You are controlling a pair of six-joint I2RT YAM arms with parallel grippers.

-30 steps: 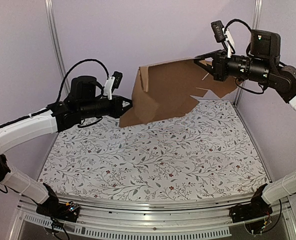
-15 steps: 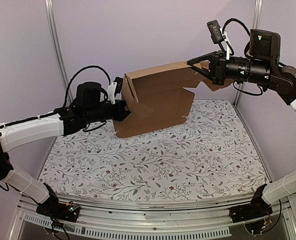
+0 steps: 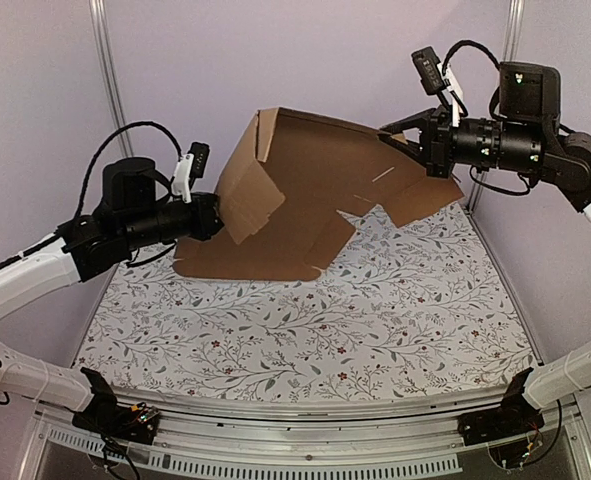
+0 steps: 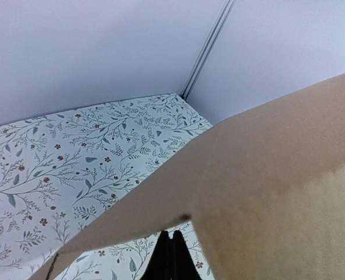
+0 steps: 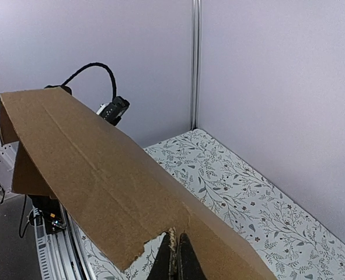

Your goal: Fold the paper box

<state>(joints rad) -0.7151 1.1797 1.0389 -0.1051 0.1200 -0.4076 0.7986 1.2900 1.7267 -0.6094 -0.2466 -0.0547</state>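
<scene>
paper box (image 3: pixel 305 190) now spread wider, between left tool (image 3: pixel 213 214) and right tool (image 3: pixel 395 135), only the right tool clamped on its edge

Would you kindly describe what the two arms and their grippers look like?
The left arm and right arm have rounded white shells on their lower links and black cylindrical housings nearer the wrist. The left gripper and right gripper are black, with slim fingers. A looping black cable and a small black camera on a white bracket sit at each wrist.
</scene>
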